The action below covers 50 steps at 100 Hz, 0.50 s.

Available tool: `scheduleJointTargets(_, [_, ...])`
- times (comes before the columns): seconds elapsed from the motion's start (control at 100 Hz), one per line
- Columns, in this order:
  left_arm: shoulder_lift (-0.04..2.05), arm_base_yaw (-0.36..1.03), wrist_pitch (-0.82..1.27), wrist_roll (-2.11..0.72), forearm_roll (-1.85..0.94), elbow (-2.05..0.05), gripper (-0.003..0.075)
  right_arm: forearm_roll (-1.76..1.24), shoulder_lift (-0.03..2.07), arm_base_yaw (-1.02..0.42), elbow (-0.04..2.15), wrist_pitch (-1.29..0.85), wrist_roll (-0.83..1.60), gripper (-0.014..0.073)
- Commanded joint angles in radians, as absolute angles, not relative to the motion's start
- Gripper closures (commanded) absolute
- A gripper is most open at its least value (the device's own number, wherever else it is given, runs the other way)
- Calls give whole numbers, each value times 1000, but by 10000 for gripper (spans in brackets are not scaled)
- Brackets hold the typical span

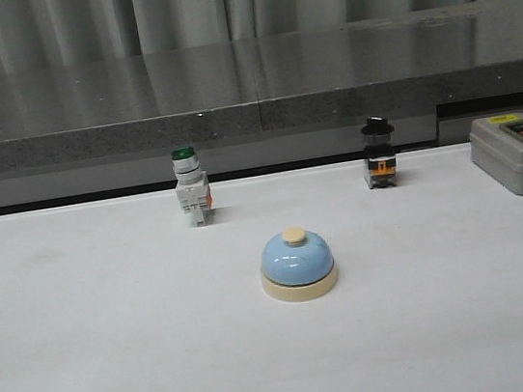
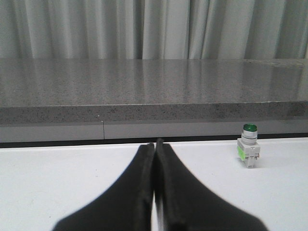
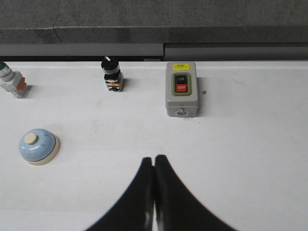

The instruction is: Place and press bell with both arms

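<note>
Bell (image 1: 298, 265) sits alone before green-capped switch (image 1: 190, 188), black selector (image 1: 379, 153) and grey box (image 1: 519, 152); both jaws pressed together, empty.

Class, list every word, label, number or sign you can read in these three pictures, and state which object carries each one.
"OFF": red button on the grey box.
Black button above it: white marking, too small to read.
Yellow label at the box's top: too blurred to read.
Bell, green switch, black switch: no text visible.
</note>
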<state>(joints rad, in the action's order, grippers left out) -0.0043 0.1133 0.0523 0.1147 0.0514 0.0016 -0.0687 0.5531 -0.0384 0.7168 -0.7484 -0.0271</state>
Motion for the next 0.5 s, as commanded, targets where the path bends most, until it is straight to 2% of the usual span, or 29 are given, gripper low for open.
scheduleJointTargets(0.0, [-35,111,-32,124,45,43,741,-111,607,-30,759,-682,-24,654])
scheduleJointTargets(0.28, [-35,111,-32,124,45,43,741,-223,766,-33,765,-660,18,654])
scheduleJointTargets(0.49, [-35,111,-32,124,45,43,741,-229,945,-122,822,-646,33,654])
